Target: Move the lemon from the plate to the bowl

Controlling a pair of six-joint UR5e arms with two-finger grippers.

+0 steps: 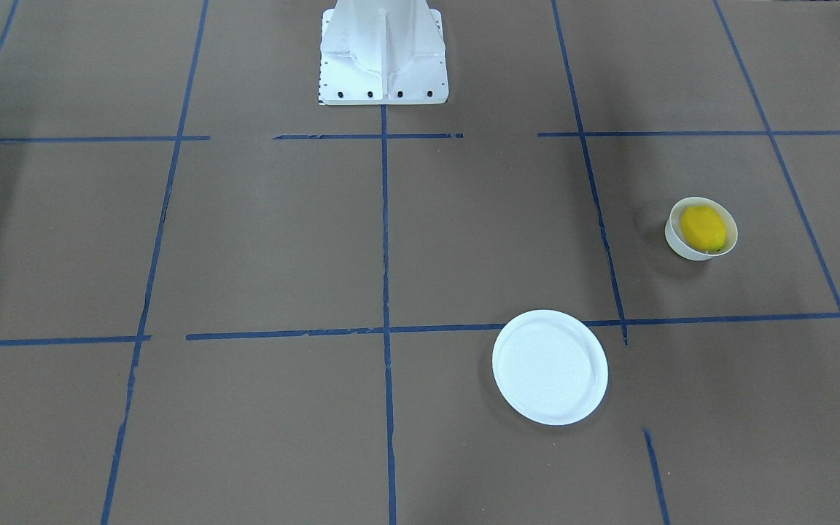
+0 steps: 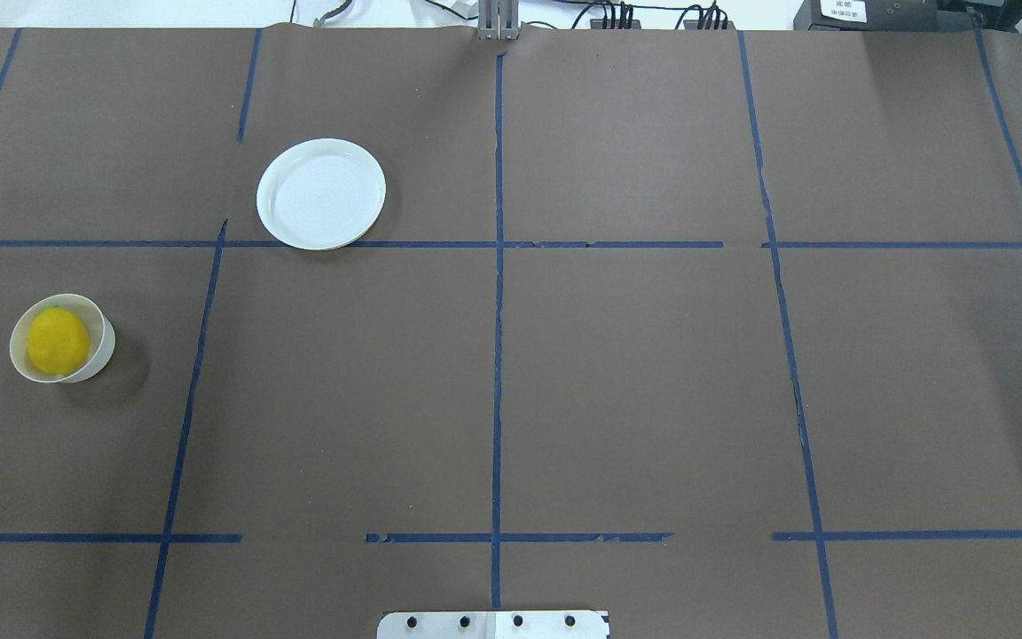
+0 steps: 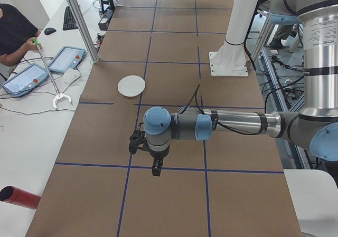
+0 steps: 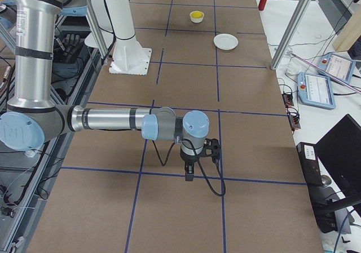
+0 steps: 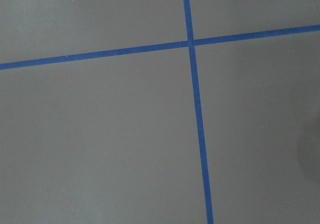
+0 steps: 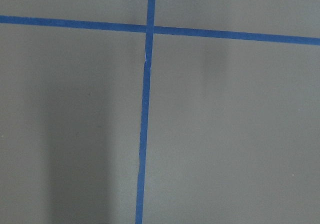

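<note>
The yellow lemon (image 1: 704,227) lies inside the small white bowl (image 1: 676,238); in the overhead view the lemon (image 2: 58,341) and bowl (image 2: 104,348) sit at the table's left edge. The flat white plate (image 1: 550,366) is bare and lies apart from the bowl; it also shows in the overhead view (image 2: 321,193). My left gripper (image 3: 157,169) shows only in the exterior left view, hanging over bare table far from both. My right gripper (image 4: 189,174) shows only in the exterior right view, at the table's other end. I cannot tell whether either is open or shut.
Brown paper with blue tape lines (image 2: 499,293) covers the table. The robot's white base (image 1: 383,55) stands at the table's edge. An operator's tablets (image 3: 66,58) and a red cylinder (image 3: 18,197) lie on the side bench beyond the table's edge.
</note>
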